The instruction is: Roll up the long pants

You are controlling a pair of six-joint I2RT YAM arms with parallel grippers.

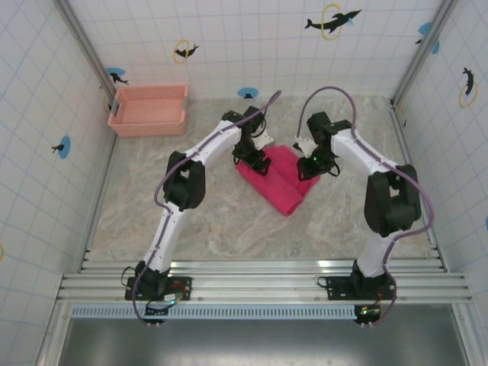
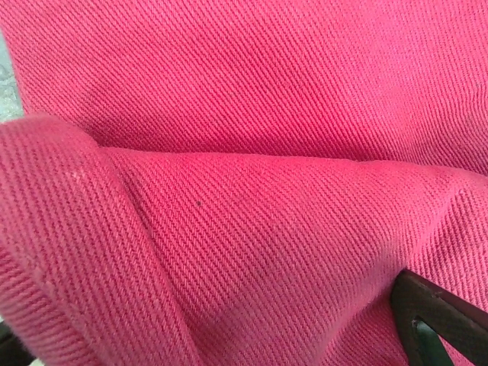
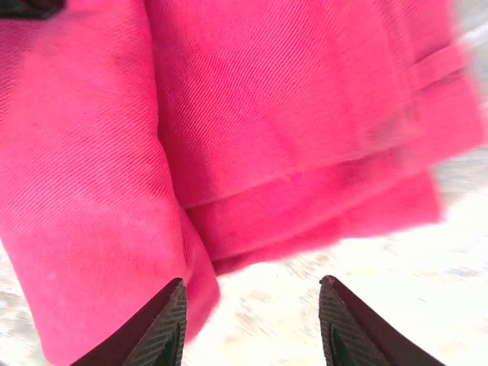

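Lying mid-table, long pants (image 1: 276, 183) form a folded bundle, long axis running far-left to near-right. Left gripper (image 1: 253, 158) is on the far-left end, buried in cloth; jaws wide open. Right gripper (image 3: 252, 284): jaws half open, empty, at right edge.

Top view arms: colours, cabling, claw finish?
The left arm and right arm have white links with black joints. A grey-lilac cable loops along each. The right claw has dark fingers with cross-hatched pads.
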